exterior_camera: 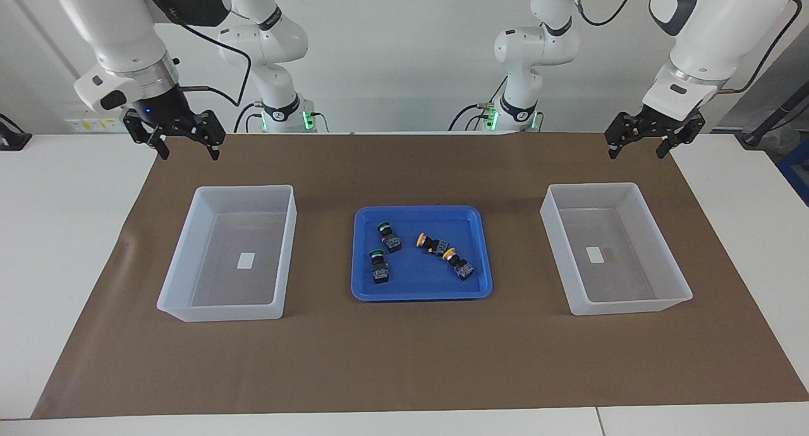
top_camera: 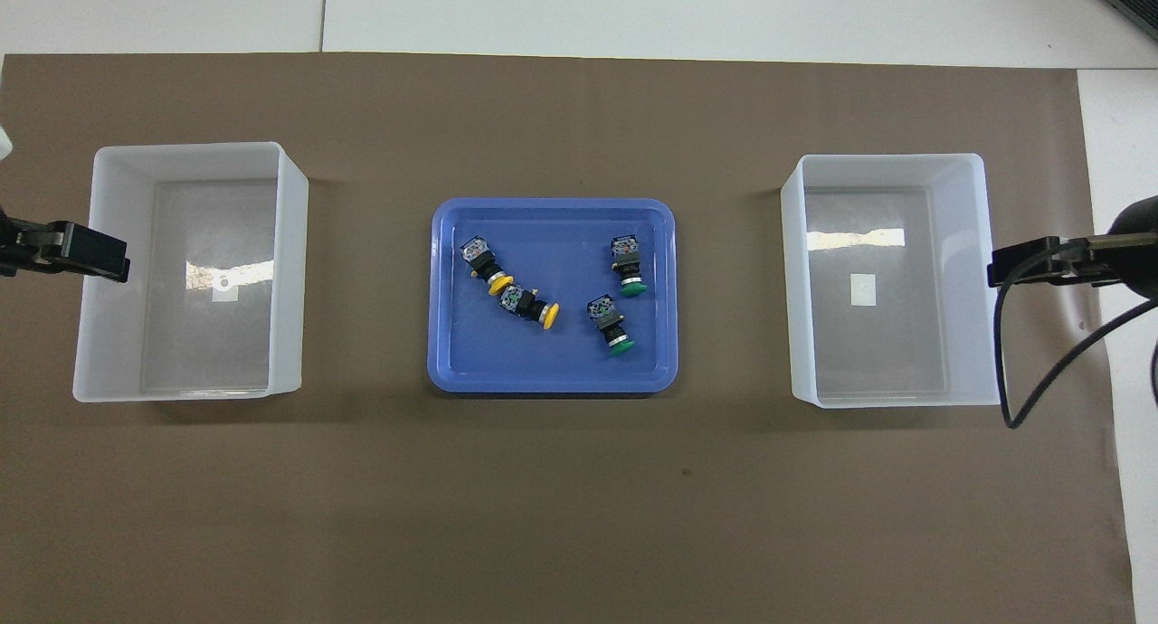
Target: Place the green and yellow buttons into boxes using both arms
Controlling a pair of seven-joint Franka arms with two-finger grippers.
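Right tool [exterior_camera: 186, 150] and left tool [exterior_camera: 636, 150] gape wide, empty, in the facing view; overhead shows only tips

Green buttons [exterior_camera: 382, 249], two; yellow buttons [exterior_camera: 442, 253], two: black-and-blue bodies, lying on their sides together in blue tray [exterior_camera: 420, 294]. Boxes, translucent white: one [exterior_camera: 231, 253] toward each end [exterior_camera: 613, 246], labelled floors.

No readable text anywhere; the small white label [exterior_camera: 246, 260] on each box [exterior_camera: 189, 246] floor shows nothing legible.
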